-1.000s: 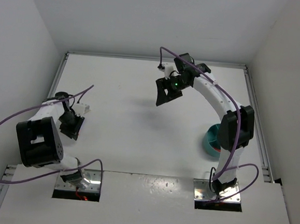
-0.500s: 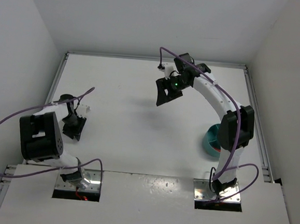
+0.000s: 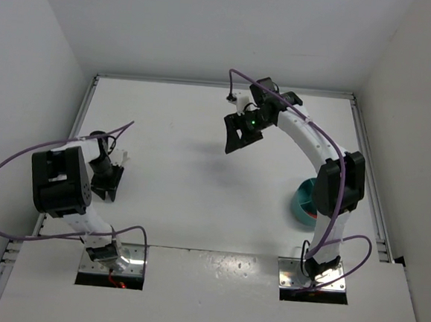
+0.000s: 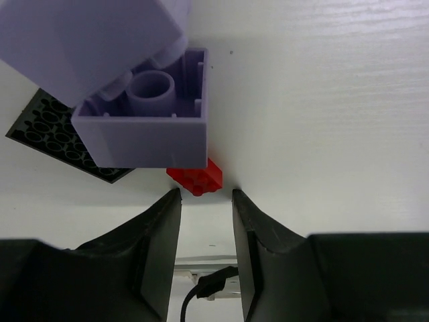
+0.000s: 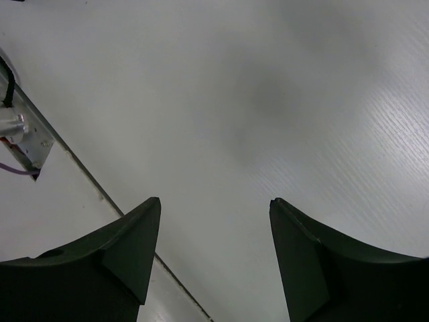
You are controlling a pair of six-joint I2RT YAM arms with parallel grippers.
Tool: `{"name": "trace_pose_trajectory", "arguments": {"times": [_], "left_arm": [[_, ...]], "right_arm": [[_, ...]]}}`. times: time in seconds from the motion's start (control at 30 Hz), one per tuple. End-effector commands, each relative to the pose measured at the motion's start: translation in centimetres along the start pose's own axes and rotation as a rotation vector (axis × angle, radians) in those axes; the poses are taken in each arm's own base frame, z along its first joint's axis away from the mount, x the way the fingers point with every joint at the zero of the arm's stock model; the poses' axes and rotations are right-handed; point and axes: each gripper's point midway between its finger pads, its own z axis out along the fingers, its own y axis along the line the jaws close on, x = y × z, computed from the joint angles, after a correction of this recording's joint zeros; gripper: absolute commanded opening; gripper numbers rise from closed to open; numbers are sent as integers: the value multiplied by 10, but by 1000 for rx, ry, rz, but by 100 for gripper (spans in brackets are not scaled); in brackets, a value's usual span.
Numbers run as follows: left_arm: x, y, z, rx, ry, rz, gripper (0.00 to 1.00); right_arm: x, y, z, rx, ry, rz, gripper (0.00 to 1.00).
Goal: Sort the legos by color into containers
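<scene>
The white surface (image 3: 178,165) was seen to carry the teal bowl (image 3: 299,203) at its near right, partly hidden by the right arm (image 3: 317,150). The right gripper (image 5: 214,204) was held over bare surface at the far middle, jaws spread wide and empty. The left gripper (image 4: 206,198) was placed at the near left, jaws slightly parted, nothing between them. Just beyond their tips a lavender brick (image 4: 144,127) was seen overlapping a black plate (image 4: 57,137), with a small red brick (image 4: 196,178) at its edge.
</scene>
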Motion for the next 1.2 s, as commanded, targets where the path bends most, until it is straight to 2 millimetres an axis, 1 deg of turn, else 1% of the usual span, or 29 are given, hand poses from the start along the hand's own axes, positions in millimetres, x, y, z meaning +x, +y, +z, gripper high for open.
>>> {"name": "trace_pose_trajectory", "arguments": {"times": [0.0, 0.07, 0.27, 0.37, 0.5, 0.53, 0.57, 0.67, 0.8, 0.83, 0.87, 0.93, 0.97, 1.03, 1.07, 1.1, 1.13, 1.17], "left_arm": [[-42, 12, 3, -34, -132, -44, 42], [-40, 11, 8, -28, -115, -56, 42], [-54, 11, 1, -20, -159, -78, 44], [-58, 12, -1, -22, -168, -87, 45], [-70, 16, -5, -30, -197, -97, 46], [-70, 16, -5, -30, -197, -97, 46], [-74, 15, -7, -32, -207, -88, 46], [-74, 15, -7, -32, -207, -88, 46], [-75, 12, -7, -31, -207, -79, 38], [-72, 11, -5, -28, -198, -79, 34], [-72, 9, -5, -28, -198, -59, 34], [-67, 6, -4, -18, -194, -49, 34], [-68, 7, -7, -22, -204, -40, 34], [-59, 4, -5, -17, -183, -29, 37], [-60, 5, -7, -20, -193, -29, 40], [-54, 3, -7, -17, -180, -20, 42], [-50, 5, -5, -28, -167, -11, 42], [-50, 7, -8, -41, -176, -12, 44]], "right_arm": [[-7, 8, -8, -6, -32, -36, 66], [-4, 7, -7, -6, -24, -31, 66], [-6, 6, -7, 4, -32, -36, 66], [-6, 6, -7, 4, -32, -36, 66], [-6, 5, -7, 4, -32, -45, 66], [-7, 7, -10, 5, -40, -49, 66], [-7, 7, -10, 5, -40, -49, 66], [-7, 7, -10, 5, -40, -49, 66], [-7, 7, -10, 5, -40, -49, 66], [-4, 6, -8, 4, -32, -45, 66], [-5, 8, -11, 5, -40, -49, 66], [-5, 8, -11, 5, -40, -49, 66], [-5, 8, -11, 5, -40, -49, 66], [-3, 9, -12, 4, -38, -49, 66], [-3, 9, -12, 4, -38, -48, 66], [-3, 9, -12, 4, -38, -48, 66], [-3, 9, -12, 4, -38, -48, 66], [-2, 10, -14, 5, -40, -49, 66]]}}
